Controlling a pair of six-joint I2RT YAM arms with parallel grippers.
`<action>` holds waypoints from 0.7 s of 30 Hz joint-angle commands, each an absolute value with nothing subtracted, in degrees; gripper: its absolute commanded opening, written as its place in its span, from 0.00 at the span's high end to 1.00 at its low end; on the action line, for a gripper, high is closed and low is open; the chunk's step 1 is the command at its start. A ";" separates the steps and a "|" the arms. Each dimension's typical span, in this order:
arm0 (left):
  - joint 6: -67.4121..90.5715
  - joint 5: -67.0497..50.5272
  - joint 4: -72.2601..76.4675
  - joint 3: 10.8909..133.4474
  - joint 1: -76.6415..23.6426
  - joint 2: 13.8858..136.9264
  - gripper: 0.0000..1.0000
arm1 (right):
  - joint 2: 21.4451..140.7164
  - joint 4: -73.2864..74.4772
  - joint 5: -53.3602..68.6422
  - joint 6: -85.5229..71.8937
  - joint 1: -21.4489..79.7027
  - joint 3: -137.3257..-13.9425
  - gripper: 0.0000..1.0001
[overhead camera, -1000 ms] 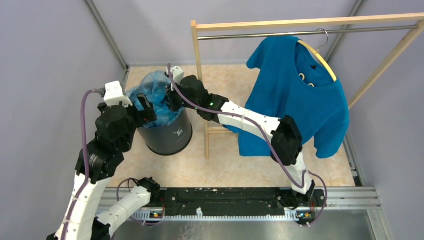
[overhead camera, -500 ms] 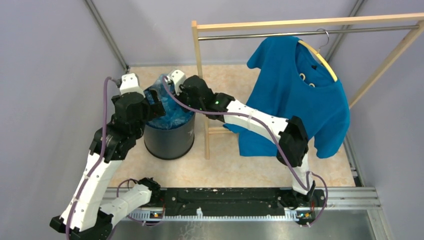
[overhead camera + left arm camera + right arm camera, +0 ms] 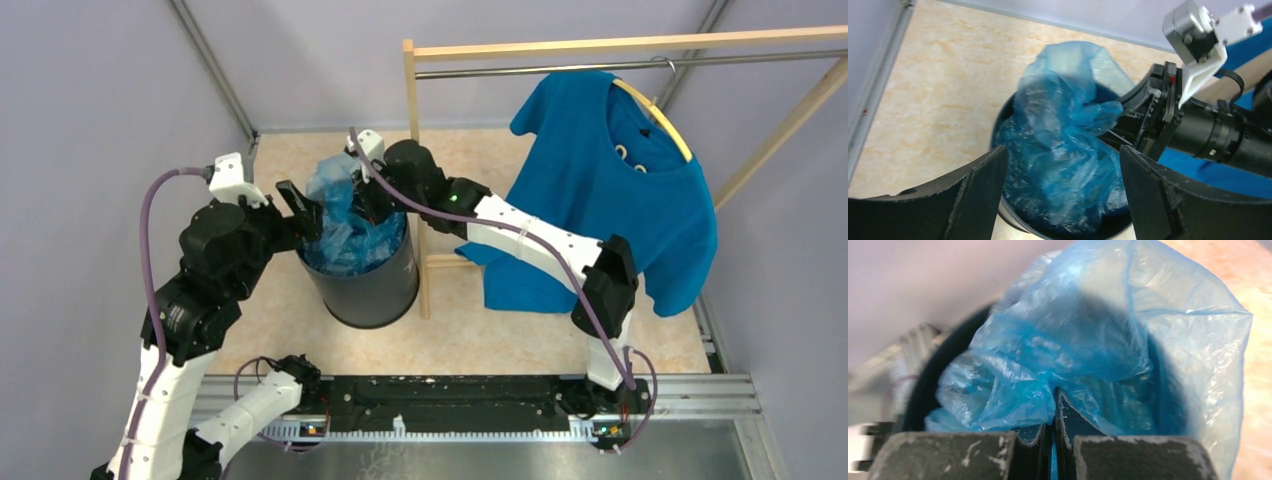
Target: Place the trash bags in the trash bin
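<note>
Nearest, a black metal rail [image 3: 450,395] carries both arm bases, well behind either pincer. From it the left pincer [image 3: 303,208] reaches to the near-left rim of the black, round plastic trash bin [image 3: 372,292]. Its two black fingers [image 3: 963,200] stand wide apart, gripping nothing, straddling the bin's mouth from above. Between and below those fingers lies the thin, crinkly, translucent light-blue plastic trash bag [image 3: 1068,120]: its lower part is bunched inside the bin, while a puffed fold rises above the rim. Whether the left fingers touch the film cannot be told.

Opposite the left pincer, at the bin's far-right side, the right pincer [image 3: 366,200] is clamped on a fold of the trash bag. Its fingertips [image 3: 1065,420] press together with a sliver of blue film between them, and the bag billows just ahead of them.

The bin stands on a beige marbled floor [image 3: 480,330]. Just right of the right pincer stands a pale wooden clothes rack [image 3: 600,44], one post beside the bin. Farther right, well apart from both pincers, an opaque blue T-shirt [image 3: 600,200] hangs on a yellow hanger [image 3: 655,120] from the rack's metal bar.
</note>
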State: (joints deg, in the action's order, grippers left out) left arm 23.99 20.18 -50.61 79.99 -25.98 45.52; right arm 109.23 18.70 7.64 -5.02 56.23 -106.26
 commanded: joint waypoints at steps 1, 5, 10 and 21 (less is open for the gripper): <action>24.34 12.71 -50.06 82.48 -25.89 47.11 0.09 | 102.82 6.59 17.73 -23.67 55.28 -106.33 1.00; 22.79 12.89 -50.09 83.23 -25.93 48.27 0.06 | 100.78 6.48 18.22 -26.98 55.28 -106.50 1.00; 21.53 9.08 -47.27 81.82 -25.97 46.56 0.17 | 96.80 8.51 16.85 -29.83 55.28 -106.44 1.00; 18.12 -6.61 -38.80 78.30 -25.95 40.18 0.12 | 94.19 6.99 21.88 -40.00 55.02 -105.04 1.00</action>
State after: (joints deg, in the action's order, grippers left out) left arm 19.92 0.12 -44.88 78.85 -25.98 41.52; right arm 97.25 10.59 20.97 -35.44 56.01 -105.71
